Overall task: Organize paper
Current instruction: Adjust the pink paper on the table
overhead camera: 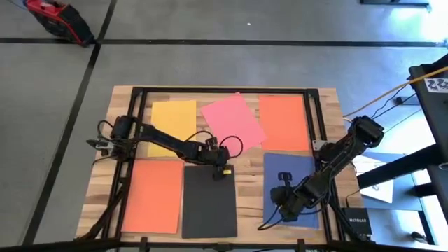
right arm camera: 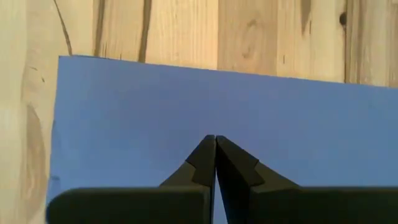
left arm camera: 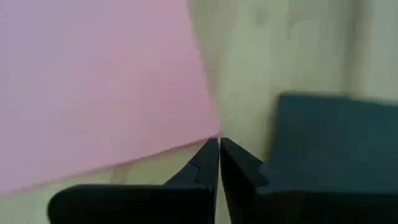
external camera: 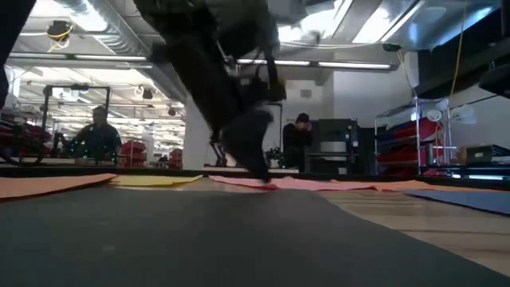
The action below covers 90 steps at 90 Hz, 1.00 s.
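Left tool (left arm camera: 218, 144): fingers closed, empty, tips at pink sheet's (left arm camera: 99, 81) corner. Right tool (right arm camera: 215, 140): fingers closed, empty, over blue sheet (right arm camera: 186, 106).

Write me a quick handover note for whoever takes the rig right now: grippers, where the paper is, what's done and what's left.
Left gripper: shut, at the pink sheet's lower corner, by the black sheet.
Right gripper: shut, over the blue sheet.
Paper: yellow sheet, pink and one orange sheet in the far row; another orange sheet, black and blue in the near row.
Done: nothing stacked.
Left: pink lies tilted; all sheets are still spread out.
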{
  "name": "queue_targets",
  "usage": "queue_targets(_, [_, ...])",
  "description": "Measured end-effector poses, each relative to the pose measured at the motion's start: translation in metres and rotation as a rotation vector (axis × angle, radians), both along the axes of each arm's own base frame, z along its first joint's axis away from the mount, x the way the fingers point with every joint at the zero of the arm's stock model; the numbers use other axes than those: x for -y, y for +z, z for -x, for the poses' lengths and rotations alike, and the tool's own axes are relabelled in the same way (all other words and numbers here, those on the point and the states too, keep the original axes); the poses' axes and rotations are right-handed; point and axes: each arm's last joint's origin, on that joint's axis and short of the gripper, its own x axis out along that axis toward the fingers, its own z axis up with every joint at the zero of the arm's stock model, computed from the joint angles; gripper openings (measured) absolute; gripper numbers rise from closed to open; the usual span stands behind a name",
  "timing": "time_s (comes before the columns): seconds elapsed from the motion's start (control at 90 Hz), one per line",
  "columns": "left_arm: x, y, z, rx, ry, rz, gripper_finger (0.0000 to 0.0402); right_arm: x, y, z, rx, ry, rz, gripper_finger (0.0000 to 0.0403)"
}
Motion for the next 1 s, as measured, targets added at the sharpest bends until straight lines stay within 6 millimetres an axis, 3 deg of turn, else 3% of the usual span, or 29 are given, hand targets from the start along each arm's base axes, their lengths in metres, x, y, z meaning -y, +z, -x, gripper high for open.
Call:
queue_targets(0.244, [0.003,-0.012,0.001,-0.064,0.004,-0.002,0.0,0.0,0.0,0.0,-0.001,0.002,0.0,0.0])
queue_targets(0.622, [0.007,0.01,0.027,-0.195,0.042,-0.08,0.0,0.0,0.0,0.0,-0.001,0.005,0.001,0.0])
queue_targets(0.778, [-0.003,0.025,0.01,0.014,0.073,-0.069,0.0,0.001,0.0,-0.002,0.002,0.001,0.0,0.0])
queue_targets(1.0, [-0.022,0.006,-0.006,0.073,0.076,-0.054,0.0,0.004,0.0,-0.004,0.002,-0.004,0.004,0.0])
